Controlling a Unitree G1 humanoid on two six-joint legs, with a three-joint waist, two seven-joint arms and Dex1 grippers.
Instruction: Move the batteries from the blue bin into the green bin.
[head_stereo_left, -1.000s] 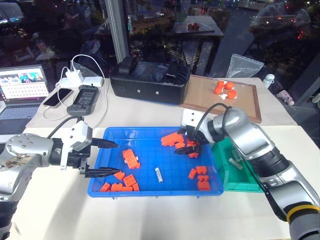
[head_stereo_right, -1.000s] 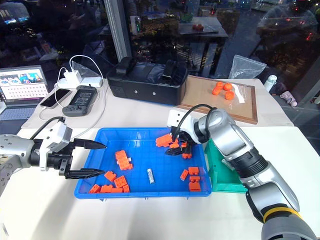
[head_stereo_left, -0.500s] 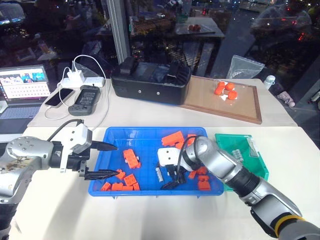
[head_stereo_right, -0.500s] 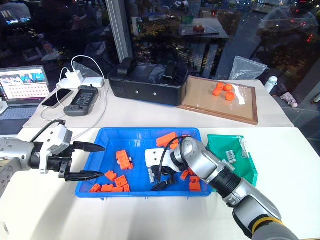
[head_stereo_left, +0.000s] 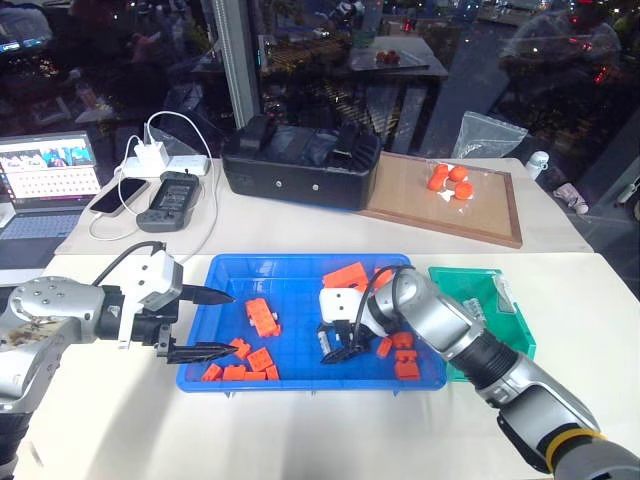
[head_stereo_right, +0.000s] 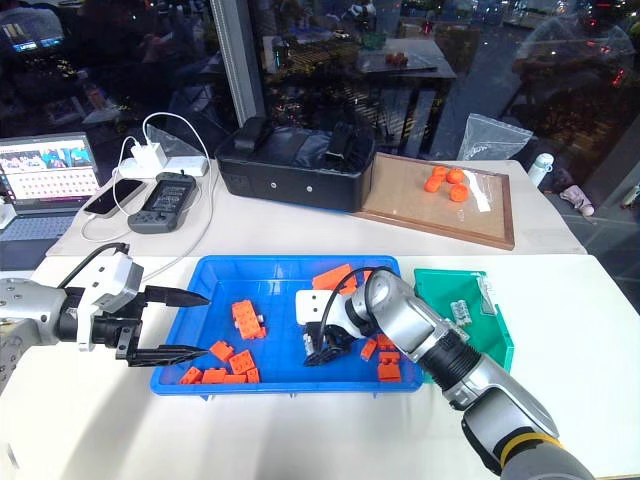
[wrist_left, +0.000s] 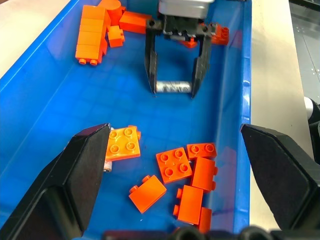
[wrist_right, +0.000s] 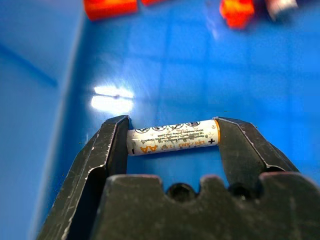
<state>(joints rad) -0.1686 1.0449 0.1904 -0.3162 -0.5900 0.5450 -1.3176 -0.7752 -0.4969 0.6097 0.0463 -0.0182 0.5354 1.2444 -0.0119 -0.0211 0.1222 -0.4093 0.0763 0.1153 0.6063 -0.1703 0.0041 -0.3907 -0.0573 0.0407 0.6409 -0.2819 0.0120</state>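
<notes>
Here the right gripper (wrist_right: 172, 139) was down on the floor of the blue bin (head_stereo_left: 300, 268), and its two black fingers (wrist_right: 107, 142) stood at the two ends of an AA battery (wrist_right: 172, 140), gripping it lengthwise; the left wrist view showed the same battery (wrist_left: 172, 87) lying between the two fingertips on the gridded floor. The left gripper (head_stereo_left: 208, 320) hovered over the left edge of the blue bin with its fingers wide apart and nothing between them. The green bin (head_stereo_left: 492, 310) stood just beside the blue bin on the right, and some small silver pieces, probably batteries, lay inside it. In my judgement the risk was in the grip itself: the fingers pressed only on the small flat ends, so the battery could pivot or slip out during the lift. It could also roll away among the orange toy bricks (head_stereo_left: 262, 316), or fall before reaching the green bin.
</notes>
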